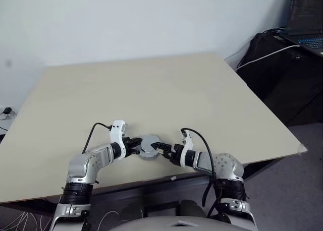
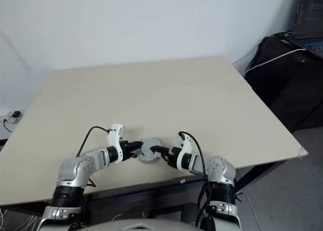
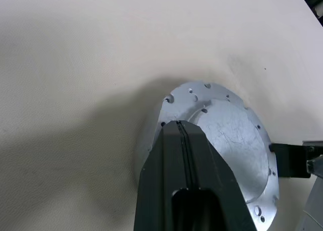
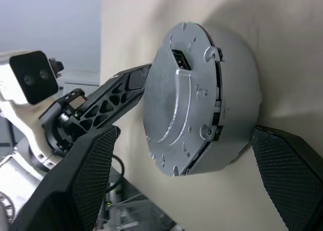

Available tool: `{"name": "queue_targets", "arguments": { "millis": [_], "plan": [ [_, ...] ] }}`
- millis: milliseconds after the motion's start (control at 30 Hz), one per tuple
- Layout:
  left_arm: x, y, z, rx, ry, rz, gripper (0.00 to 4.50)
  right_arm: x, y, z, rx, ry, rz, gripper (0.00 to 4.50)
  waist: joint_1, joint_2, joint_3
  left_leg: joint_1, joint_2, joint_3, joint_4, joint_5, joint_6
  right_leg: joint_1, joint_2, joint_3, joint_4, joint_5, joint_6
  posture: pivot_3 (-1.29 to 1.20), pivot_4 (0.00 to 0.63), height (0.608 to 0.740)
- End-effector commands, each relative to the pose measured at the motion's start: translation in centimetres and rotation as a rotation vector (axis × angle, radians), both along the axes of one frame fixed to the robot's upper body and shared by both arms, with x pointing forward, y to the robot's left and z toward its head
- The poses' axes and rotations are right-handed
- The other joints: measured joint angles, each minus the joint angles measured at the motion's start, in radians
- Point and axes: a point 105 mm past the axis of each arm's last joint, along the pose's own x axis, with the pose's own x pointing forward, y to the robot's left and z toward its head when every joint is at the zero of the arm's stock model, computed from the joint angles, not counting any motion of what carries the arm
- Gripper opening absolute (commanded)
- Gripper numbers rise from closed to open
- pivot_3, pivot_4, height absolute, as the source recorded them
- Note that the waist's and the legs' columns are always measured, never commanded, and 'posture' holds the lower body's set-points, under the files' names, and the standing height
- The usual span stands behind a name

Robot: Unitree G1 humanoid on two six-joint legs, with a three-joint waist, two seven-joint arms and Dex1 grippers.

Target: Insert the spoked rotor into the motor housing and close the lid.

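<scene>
A round silver motor housing (image 4: 202,105) sat on a pale tabletop (image 1: 166,84), close to its near edge and directly between the robot's two arms. A smooth silver lid (image 3: 227,140) with small holes around its rim lay on top of the housing. In the right wrist view a thin dark seam ran between lid and body, so the lid looked seated or nearly so. The spoked rotor could not be seen; it was probably already inside.

The left gripper (image 1: 133,146) had its black fingers (image 3: 184,175) clenched together, their joined tip resting against the lid's edge, likely to steady the assembly or press it down. The right gripper (image 1: 162,150) came from the opposite side with its fingers (image 4: 81,175) spread wide, one on either side of the housing without visibly touching it, apparently placed to close around it.

A laptop (image 1: 305,19) stood on a dark desk beyond the tabletop's far right corner.
</scene>
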Motion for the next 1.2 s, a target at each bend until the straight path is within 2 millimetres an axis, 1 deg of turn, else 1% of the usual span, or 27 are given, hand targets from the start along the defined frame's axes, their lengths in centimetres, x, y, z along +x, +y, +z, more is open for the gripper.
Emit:
{"name": "queue_targets", "arguments": {
  "millis": [33, 133, 300, 367, 433, 567, 667, 733, 833, 933, 1133, 1167, 1200],
  "plan": [
    [-1.2, -1.5, -0.9, -0.014, 0.046, -0.061, 0.0, 0.8, 3.2, 3.0, 0.143, -0.059, 0.025, 4.47, 0.0, 0.0, 0.0, 0.0, 0.0, 0.0, 0.0, 0.0, 0.0, 0.0, 0.0, 0.0, 0.0, 0.0, 0.0, 0.0, 0.0, 0.74],
    [-1.3, -1.5, -0.9, -0.013, 0.047, -0.06, 0.0, 1.3, 3.2, 1.9, 0.073, -0.016, -0.023, 4.47, -0.001, 0.0, 0.0, 0.0, 0.0, 0.0, 0.0, 0.0, 0.0, 0.0, 0.0, 0.0, 0.0, 0.0, 0.0, 0.0, 0.0, 0.74],
    [-1.3, -1.5, -1.0, -0.013, 0.048, -0.063, 0.0, 2.1, 3.1, 0.9, -0.013, 0.048, -0.12, 4.47, 0.003, 0.001, 0.0, 0.0, 0.0, 0.0, 0.0, 0.0, 0.0, 0.0, 0.0, 0.0, 0.0, 0.0, 0.0, 0.0, 0.0, 0.74],
    [-1.2, -1.5, -1.0, -0.012, 0.046, -0.064, 0.0, 2.1, 3.3, 1.1, -0.012, 0.061, -0.124, 4.47, 0.005, 0.002, 0.0, 0.0, 0.0, 0.0, 0.0, 0.0, 0.0, 0.0, -0.001, 0.0, 0.0, 0.0, 0.0, 0.0, 0.0, 0.74],
    [-1.2, -1.5, -1.0, -0.012, 0.045, -0.066, 0.0, 1.8, 3.6, 1.4, -0.005, 0.065, -0.089, 4.47, 0.006, 0.002, 0.0, 0.0, -0.001, -0.001, 0.0, 0.0, 0.0, 0.001, -0.001, 0.0, 0.0, 0.0, 0.0, 0.0, 0.0, 0.74],
    [-1.1, -1.6, -1.0, -0.013, 0.042, -0.065, 0.0, 0.6, 4.5, 2.6, 0.076, 0.051, 0.02, 4.47, 0.001, 0.003, 0.0, 0.0, -0.001, -0.001, 0.0, 0.0, 0.0, 0.0, 0.0, 0.0, 0.0, 0.0, 0.0, 0.0, 0.0, 0.74],
    [-1.1, -1.6, -1.0, -0.014, 0.039, -0.064, 0.0, 0.0, 4.8, 3.2, 0.132, 0.05, 0.068, 4.47, -0.004, 0.003, 0.0, 0.0, 0.0, 0.0, 0.0, 0.0, 0.0, -0.001, 0.0, 0.0, 0.0, 0.0, 0.0, 0.0, 0.0, 0.74],
    [-1.1, -1.6, -0.9, -0.015, 0.038, -0.063, 0.0, -0.2, 4.8, 3.4, 0.147, 0.05, 0.078, 4.47, -0.007, 0.004, 0.0, -0.001, 0.0, 0.0, 0.0, 0.0, 0.0, -0.001, 0.0, 0.0, 0.0, 0.0, 0.0, 0.0, 0.0, 0.74],
    [-1.2, -1.5, -0.9, -0.015, 0.036, -0.062, 0.0, 0.1, 4.5, 3.0, 0.127, 0.059, 0.041, 4.47, -0.007, 0.004, 0.0, -0.001, 0.0, 0.0, 0.0, 0.0, 0.0, -0.001, 0.0, 0.0, 0.0, 0.0, 0.0, 0.0, 0.0, 0.74],
    [-1.2, -1.5, -1.0, -0.014, 0.037, -0.06, 0.0, 0.4, 4.3, 3.0, 0.122, 0.061, 0.018, 3.91, -0.006, 0.004, 0.0, -0.001, 0.0, 0.0, 0.0, 0.0, 0.0, -0.001, 0.0, 0.0, 0.0, 0.0, 0.0, 0.0, 0.0, 0.74],
    [-1.2, -1.5, -1.0, -0.012, 0.036, -0.061, 0.0, 0.4, 4.2, 2.9, 0.117, 0.061, 0.012, 2.07, -0.005, 0.004, 0.001, -0.002, 0.0, 0.0, 0.0, 0.0, 0.0, -0.001, 0.0, 0.0, 0.0, 0.0, 0.0, 0.0, 0.0, 0.74],
    [-1.2, -1.5, -1.0, -0.013, 0.035, -0.062, 0.0, 0.4, 4.2, 2.9, 0.116, 0.062, 0.012, 1.81, -0.005, 0.005, 0.001, -0.002, -0.001, 0.0, 0.0, 0.0, 0.0, -0.001, 0.0, 0.0, 0.0, 0.0, 0.0, 0.0, 0.0, 0.74],
    [-1.1, -1.5, -0.9, -0.013, 0.034, -0.062, 0.0, 0.4, 4.2, 2.9, 0.115, 0.061, 0.011, 1.72, -0.005, 0.005, 0.001, -0.002, -0.001, 0.0, 0.0, 0.0, 0.0, -0.001, 0.0, 0.0, 0.0, 0.0, 0.0, 0.0, 0.0, 0.74]
  ]
}}
